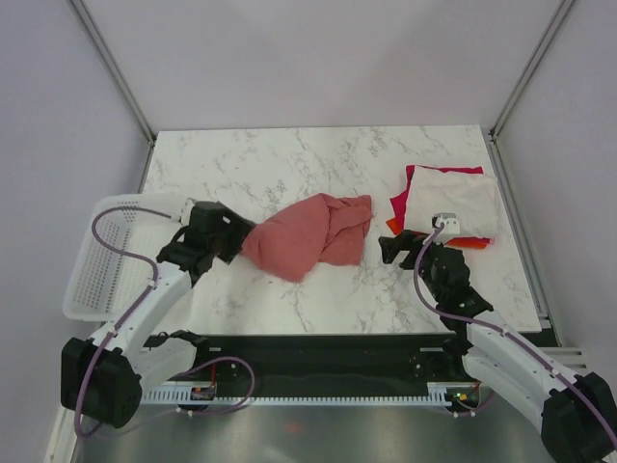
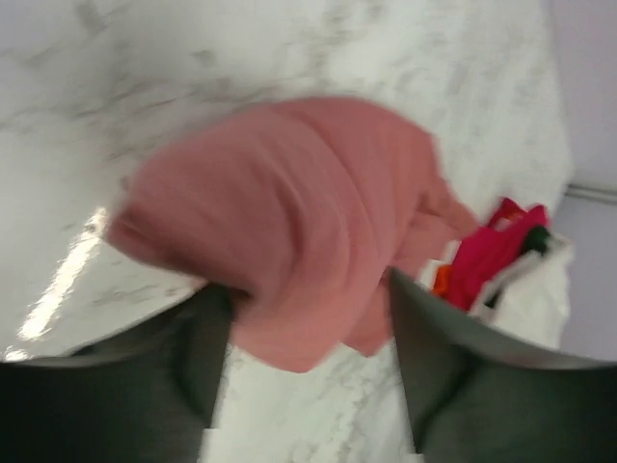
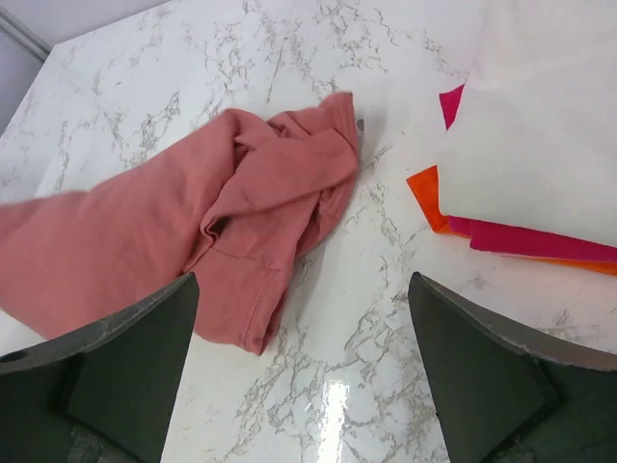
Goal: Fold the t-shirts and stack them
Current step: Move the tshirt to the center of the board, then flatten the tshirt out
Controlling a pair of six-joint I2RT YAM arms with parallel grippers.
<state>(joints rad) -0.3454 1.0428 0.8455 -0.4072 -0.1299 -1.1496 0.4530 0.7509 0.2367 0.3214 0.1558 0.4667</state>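
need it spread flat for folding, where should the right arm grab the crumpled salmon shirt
Probably the hemmed edge at the salmon shirt's right end, nearest the right gripper. Come low from the right, open fingers straddling that edge: it lies thin on the marble table there, while the middle is bunched and the left end is just leaving the left gripper's fingers.

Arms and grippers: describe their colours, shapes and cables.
The left arm and right arm have white links and black joints. A lilac cable runs along each. The left gripper and right gripper are black, with two broad dark fingers.
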